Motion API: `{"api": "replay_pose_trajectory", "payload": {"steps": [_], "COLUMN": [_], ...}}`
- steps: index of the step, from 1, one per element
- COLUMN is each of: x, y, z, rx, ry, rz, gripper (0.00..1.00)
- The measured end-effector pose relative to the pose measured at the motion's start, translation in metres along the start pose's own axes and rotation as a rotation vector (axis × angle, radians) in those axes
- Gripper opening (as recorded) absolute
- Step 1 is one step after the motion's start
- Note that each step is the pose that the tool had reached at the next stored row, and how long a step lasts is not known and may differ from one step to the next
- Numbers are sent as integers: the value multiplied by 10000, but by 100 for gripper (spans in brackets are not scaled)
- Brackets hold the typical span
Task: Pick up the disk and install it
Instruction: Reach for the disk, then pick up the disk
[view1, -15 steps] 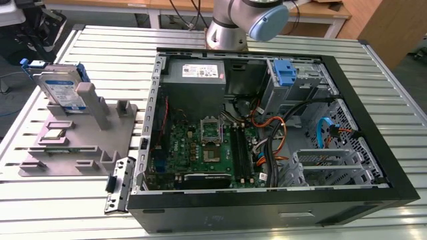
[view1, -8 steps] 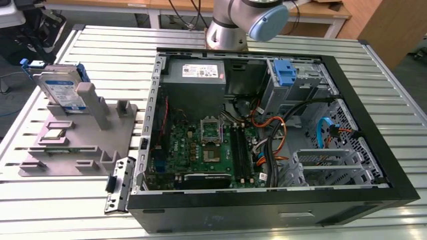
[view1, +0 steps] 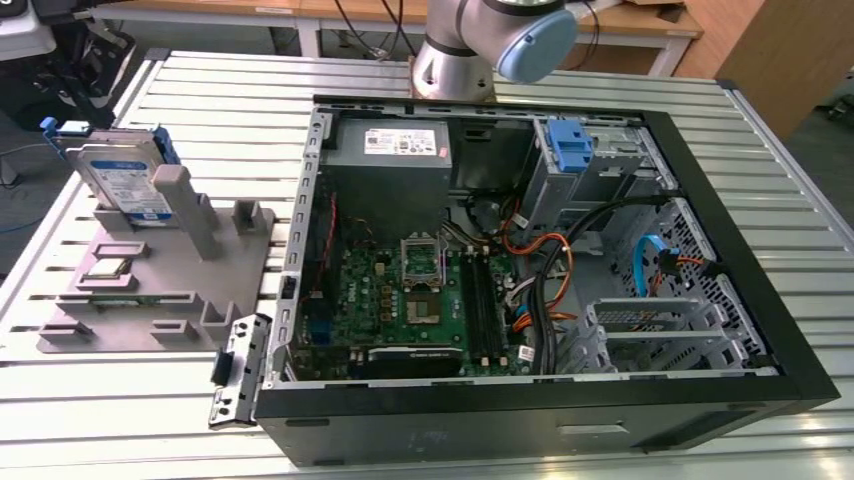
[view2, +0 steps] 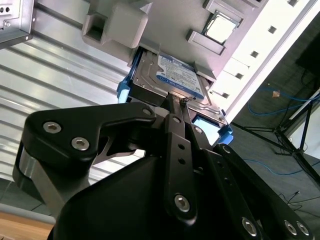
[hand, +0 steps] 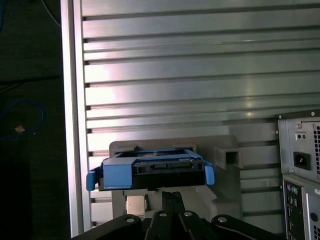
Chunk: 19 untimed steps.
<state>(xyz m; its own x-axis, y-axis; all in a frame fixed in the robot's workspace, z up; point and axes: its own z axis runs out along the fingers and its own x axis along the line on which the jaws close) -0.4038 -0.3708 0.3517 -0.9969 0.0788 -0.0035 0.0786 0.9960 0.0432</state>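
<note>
Claw (view2: 176, 100) closed on nothing, fingers together, just beside the disk (view2: 172, 75); disk upright in grey holder (view1: 174, 285) on bench (view1: 120, 410).

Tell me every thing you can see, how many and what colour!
table: one, silver, under everything
holder: one, grey, on the table at the exterior view's left
disk: one, silver-grey in a blue frame, standing on edge in the holder
chip: one, silvery, on the holder
computer case: one, black, open, on the table
circuit board: one, green, inside the case
power supply box: one, grey, inside the case
bracket: one, blue, inside the case
cables: several, orange, black and blue, inside the case
arm: one, silver and pale blue, behind the case
gripper: one, black, shut, pointed at the disk
</note>
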Motion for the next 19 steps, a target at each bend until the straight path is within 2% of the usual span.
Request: {"api": "replay_pose_trajectory", "payload": {"steps": [16,19], "x": [0,0], "y": [0,0], "z": [6,6], "rx": [1,-1], "ry": [1,11], "rz": [-10,-243], "gripper": [11,11]}}
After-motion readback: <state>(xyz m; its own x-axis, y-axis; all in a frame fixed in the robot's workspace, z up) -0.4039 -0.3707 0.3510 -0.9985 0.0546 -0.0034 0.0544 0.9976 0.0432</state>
